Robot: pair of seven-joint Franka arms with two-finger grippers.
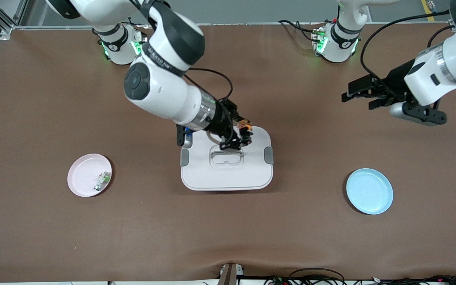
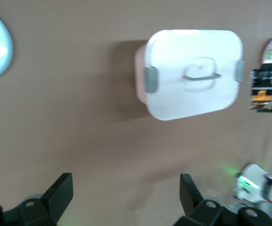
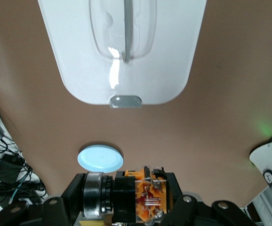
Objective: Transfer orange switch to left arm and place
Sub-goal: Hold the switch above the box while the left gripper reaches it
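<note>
My right gripper (image 1: 240, 135) hangs over the lid of the white box (image 1: 228, 176), above the lid's edge toward the robots' bases. It is shut on the orange switch (image 1: 245, 126). In the right wrist view the switch (image 3: 148, 197) lies crosswise between the jaws of that gripper (image 3: 126, 197), its silver and black end to one side, with the box (image 3: 173, 56) below. My left gripper (image 1: 356, 99) hovers open and empty over bare table toward the left arm's end. Its wrist view shows the open gripper (image 2: 125, 184), the box (image 2: 188, 56) and the switch (image 2: 262, 95) farther off.
A pink plate (image 1: 80, 174) holding a small white-and-green part (image 1: 102, 181) lies toward the right arm's end. A blue plate (image 1: 369, 191) lies toward the left arm's end, nearer the front camera than the left gripper. The box stands mid-table between the plates.
</note>
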